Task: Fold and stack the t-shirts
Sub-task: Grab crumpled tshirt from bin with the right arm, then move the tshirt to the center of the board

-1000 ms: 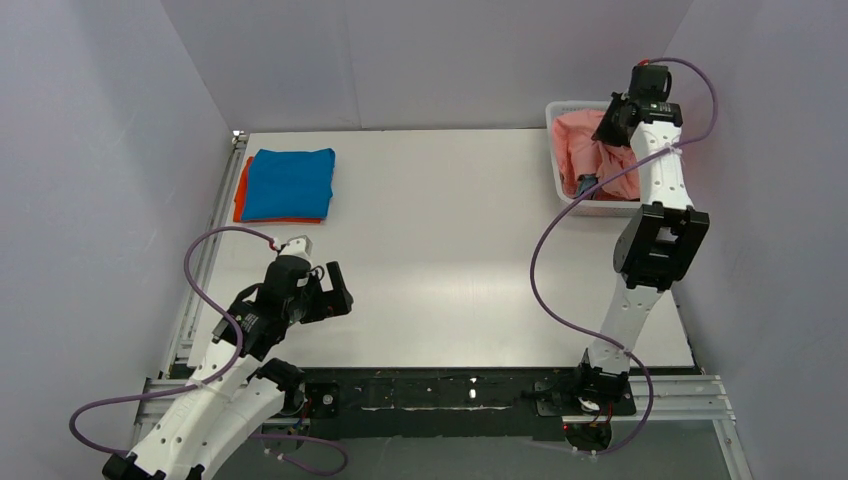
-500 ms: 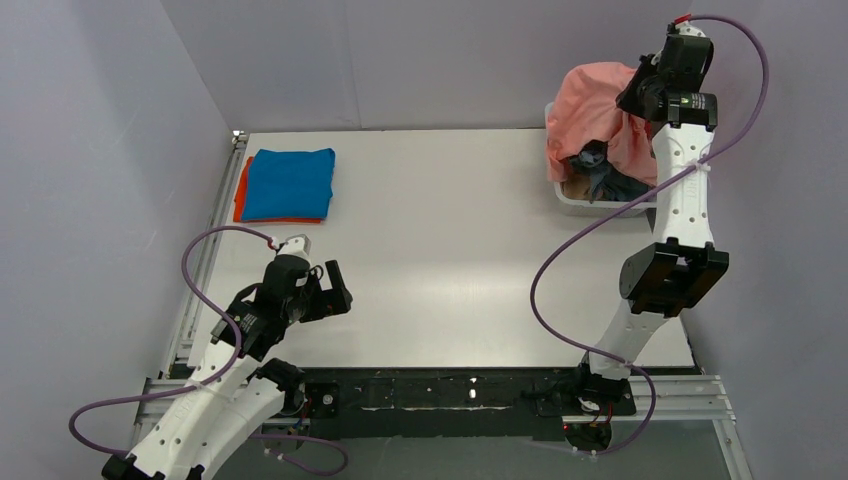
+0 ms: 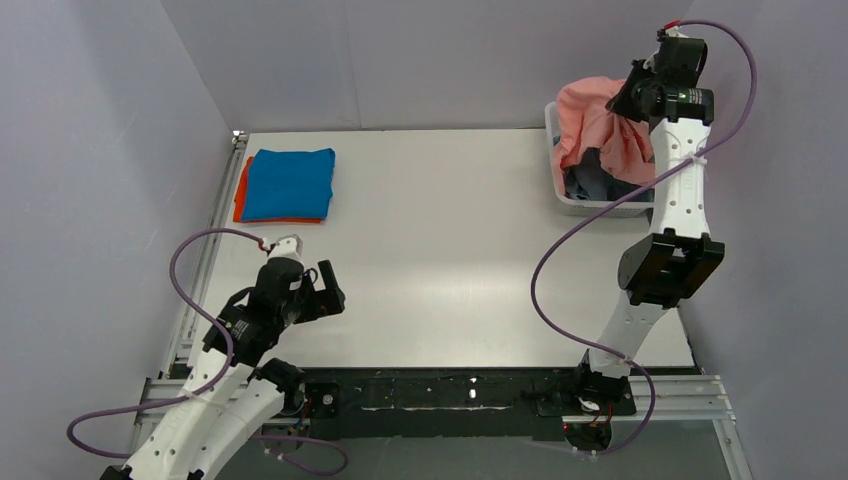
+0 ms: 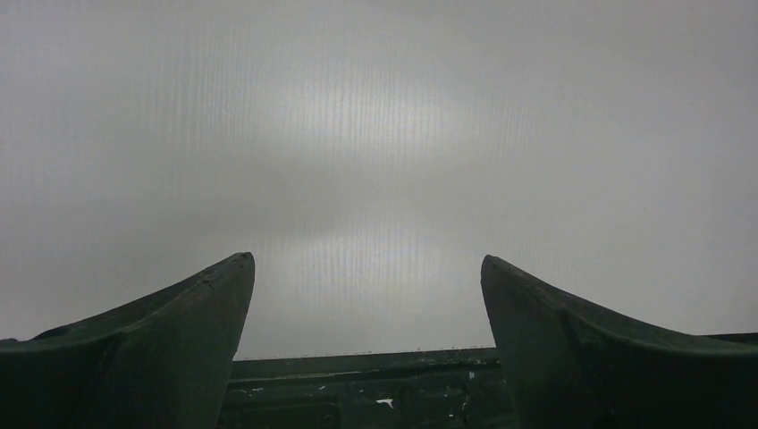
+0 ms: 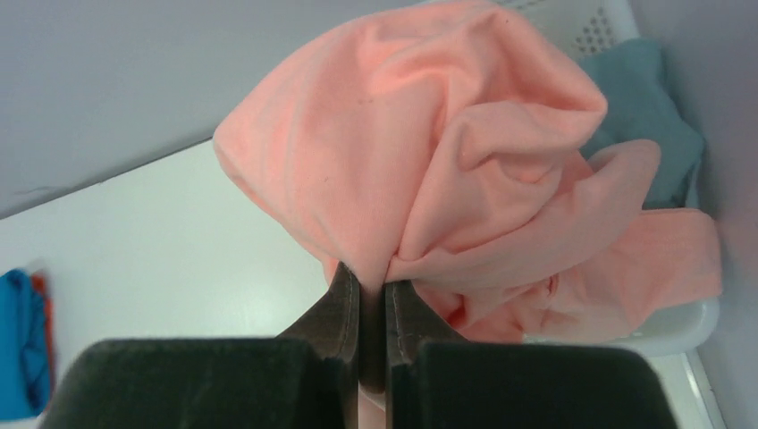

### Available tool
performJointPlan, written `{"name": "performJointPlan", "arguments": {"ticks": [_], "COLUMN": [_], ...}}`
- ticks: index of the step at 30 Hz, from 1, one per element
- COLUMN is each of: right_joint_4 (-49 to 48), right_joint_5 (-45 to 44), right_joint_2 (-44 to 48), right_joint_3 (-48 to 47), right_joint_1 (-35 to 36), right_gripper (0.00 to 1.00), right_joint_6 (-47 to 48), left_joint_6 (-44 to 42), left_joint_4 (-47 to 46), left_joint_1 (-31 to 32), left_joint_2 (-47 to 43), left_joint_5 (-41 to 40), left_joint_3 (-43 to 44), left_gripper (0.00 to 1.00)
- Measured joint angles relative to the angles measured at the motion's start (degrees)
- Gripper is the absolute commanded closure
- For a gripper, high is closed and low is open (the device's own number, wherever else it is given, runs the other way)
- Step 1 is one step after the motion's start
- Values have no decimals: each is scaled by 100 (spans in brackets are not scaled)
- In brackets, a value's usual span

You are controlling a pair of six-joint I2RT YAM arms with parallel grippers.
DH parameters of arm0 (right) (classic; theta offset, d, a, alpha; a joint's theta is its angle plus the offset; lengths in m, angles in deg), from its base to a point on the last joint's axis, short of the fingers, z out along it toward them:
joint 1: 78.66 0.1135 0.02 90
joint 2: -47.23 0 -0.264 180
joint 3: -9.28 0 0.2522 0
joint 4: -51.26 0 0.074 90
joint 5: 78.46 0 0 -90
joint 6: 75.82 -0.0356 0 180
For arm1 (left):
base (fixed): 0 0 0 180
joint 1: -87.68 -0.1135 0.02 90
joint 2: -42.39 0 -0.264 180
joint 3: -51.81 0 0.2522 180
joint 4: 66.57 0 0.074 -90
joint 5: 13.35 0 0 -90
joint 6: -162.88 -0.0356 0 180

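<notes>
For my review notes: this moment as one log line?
right tool: shut on salmon-pink t-shirt, partly out of basket | left tool: open, empty | blue t-shirt atop orange t-shirt

I can read no text, label, brand, number or sign in any of my three views.
</notes>
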Motion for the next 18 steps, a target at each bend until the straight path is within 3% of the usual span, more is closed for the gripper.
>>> {"name": "performJointPlan", "arguments": {"ticks": [7, 14, 18], "right_joint_4": [79, 70, 7], "right_joint_5": [1517, 2417, 2575], "right_joint_2": [918, 1731, 1978], "right_joint_3": [-2, -136, 15], "right_joint_1": [428, 2173, 2736], "right_gripper": [99, 99, 94], "right_joint_6": [-216, -407, -610], "left_joint_6": [133, 345, 455], "left_joint_4": [120, 374, 597], "left_joint_1": [0, 0, 0], "left_joint_2": [-120, -446, -621], "left_joint_5": [28, 61, 39], "left_joint_3": [0, 0, 0], "left_gripper": [0, 1, 0]}}
